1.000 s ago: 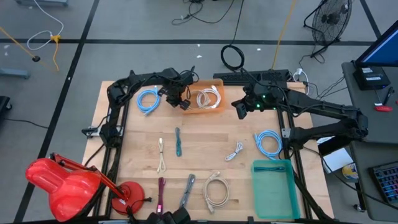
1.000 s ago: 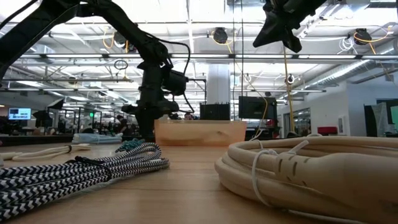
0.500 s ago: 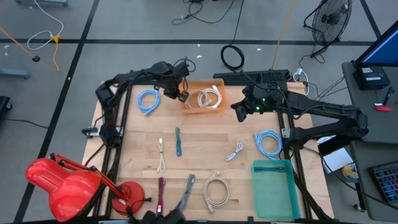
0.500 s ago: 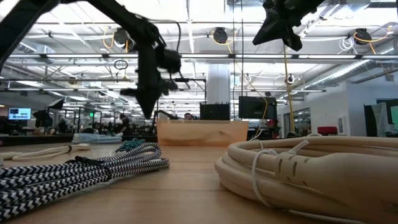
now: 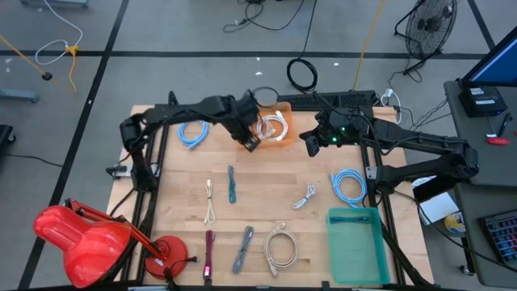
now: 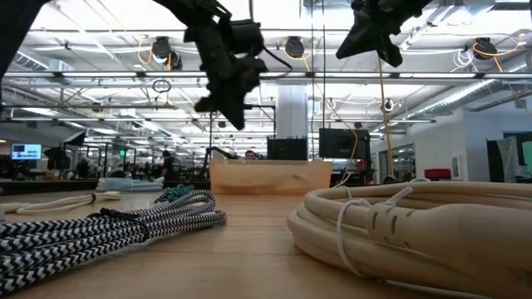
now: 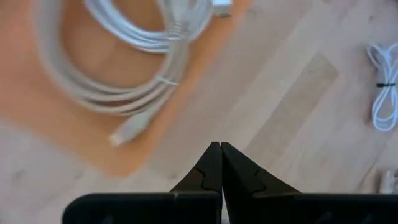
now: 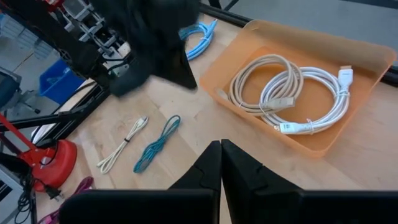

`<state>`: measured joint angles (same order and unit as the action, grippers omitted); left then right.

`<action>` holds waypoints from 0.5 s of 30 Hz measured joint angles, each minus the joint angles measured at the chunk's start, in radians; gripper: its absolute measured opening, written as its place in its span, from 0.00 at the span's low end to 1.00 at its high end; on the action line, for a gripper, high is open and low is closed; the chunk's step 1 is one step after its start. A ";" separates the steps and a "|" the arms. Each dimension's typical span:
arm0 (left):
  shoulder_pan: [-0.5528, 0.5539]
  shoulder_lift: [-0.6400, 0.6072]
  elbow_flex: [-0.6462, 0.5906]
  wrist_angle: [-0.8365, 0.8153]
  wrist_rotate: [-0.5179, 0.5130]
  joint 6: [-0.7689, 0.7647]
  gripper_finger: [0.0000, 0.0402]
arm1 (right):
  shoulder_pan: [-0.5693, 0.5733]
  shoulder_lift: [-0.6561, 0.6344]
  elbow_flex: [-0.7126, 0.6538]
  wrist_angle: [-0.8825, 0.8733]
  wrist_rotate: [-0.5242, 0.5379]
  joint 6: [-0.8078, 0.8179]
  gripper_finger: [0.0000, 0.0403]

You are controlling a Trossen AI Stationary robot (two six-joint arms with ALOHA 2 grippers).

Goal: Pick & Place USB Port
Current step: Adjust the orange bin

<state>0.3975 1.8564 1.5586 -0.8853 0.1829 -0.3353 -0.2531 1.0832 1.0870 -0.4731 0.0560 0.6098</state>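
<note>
Left gripper (image 5: pixel 252 144) fingers (image 7: pixel 211 163) pressed together, nothing between them, hanging over the bench (image 5: pixel 266 202) at the near-left corner of the orange tray (image 8: pixel 348 56). Right gripper (image 5: pixel 311 144) fingers (image 8: pixel 211 163) likewise closed and empty, raised to the tray's right. Two white cables (image 8: pixel 292 93) lie coiled inside the tray. Teal cable (image 5: pixel 232 184) and cream cable (image 5: pixel 210 200) lie loose mid-bench.

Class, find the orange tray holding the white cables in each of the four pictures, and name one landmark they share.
High view: orange tray at the table's far edge, centre.
Low view: tray far behind, centre.
Left wrist view: tray fills the upper left.
Right wrist view: tray upper right.
Shared landmark: the left hand near the tray.
</note>
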 joint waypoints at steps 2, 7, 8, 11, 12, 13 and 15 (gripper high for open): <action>-0.021 0.034 0.000 0.031 0.001 0.000 0.00 | 0.000 0.000 0.000 0.005 0.000 0.000 0.00; -0.040 0.111 -0.001 0.033 -0.016 0.023 0.00 | 0.000 0.000 0.000 0.004 -0.002 0.000 0.00; -0.040 0.123 -0.001 0.036 -0.019 0.028 0.00 | 0.000 0.000 0.000 0.004 -0.003 0.000 0.00; -0.040 0.152 -0.001 0.055 -0.030 0.043 0.00 | 0.000 0.000 0.000 0.003 -0.004 0.000 0.00; -0.040 0.163 -0.001 0.065 -0.036 0.046 0.00 | 0.001 0.000 0.000 0.003 -0.004 -0.001 0.00; -0.040 0.171 -0.001 0.072 -0.037 0.046 0.00 | 0.003 0.000 0.000 0.003 -0.004 -0.002 0.00; -0.040 0.186 -0.001 0.083 -0.037 0.046 0.00 | 0.009 0.000 0.000 0.003 -0.004 -0.002 0.00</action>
<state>0.3579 2.0423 1.5578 -0.8021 0.1459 -0.2897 -0.2442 1.0832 1.0870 -0.4706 0.0521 0.6075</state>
